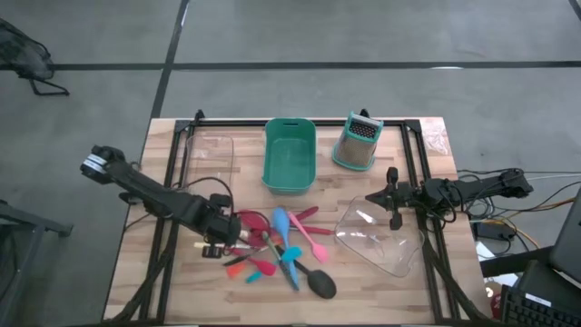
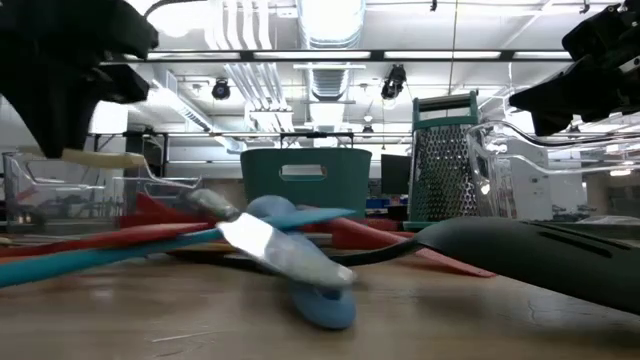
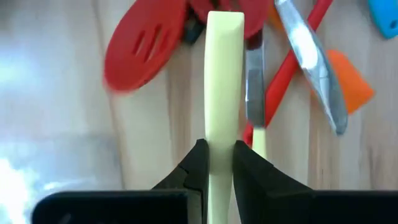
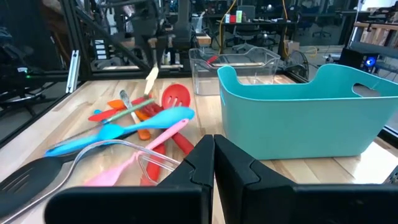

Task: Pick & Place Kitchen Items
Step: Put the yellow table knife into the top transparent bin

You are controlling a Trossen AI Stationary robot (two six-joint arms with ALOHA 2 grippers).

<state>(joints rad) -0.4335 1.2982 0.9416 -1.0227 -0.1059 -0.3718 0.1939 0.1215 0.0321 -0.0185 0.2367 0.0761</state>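
Note:
The kitchen items lie in a pile [image 1: 277, 252] on the wooden table: a red slotted spatula [image 3: 140, 53], blue spatulas [image 1: 286, 245], a pink one [image 1: 313, 238], a black-headed spoon [image 1: 322, 284] and a metal-handled tool [image 3: 311, 62]. My left gripper [image 1: 221, 241] is at the pile's left side, shut on a flat cream-coloured tool [image 3: 224, 74]. My right gripper [image 1: 392, 211] is shut, empty, above the far rim of a clear plastic container [image 1: 377, 238], right of the pile. My left gripper pinches the cream tool by its two long edges [image 3: 219, 146] between its two fingers. The tool lies level across the fingers and sticks out on both sides of them. It is lifted clear above the pile [image 4: 151, 79]. My right gripper is shut above the clear container's far rim [image 1: 386, 216]. The fingers come level from the table's right side. They hold nothing. The container sits flat on the table, its open side up.
A teal bin [image 1: 290, 154] stands at the far middle, with a teal-framed box grater [image 1: 357, 143] to its right. A second clear container [image 1: 209, 159] stands at the far left. Black frame rails run along both table sides.

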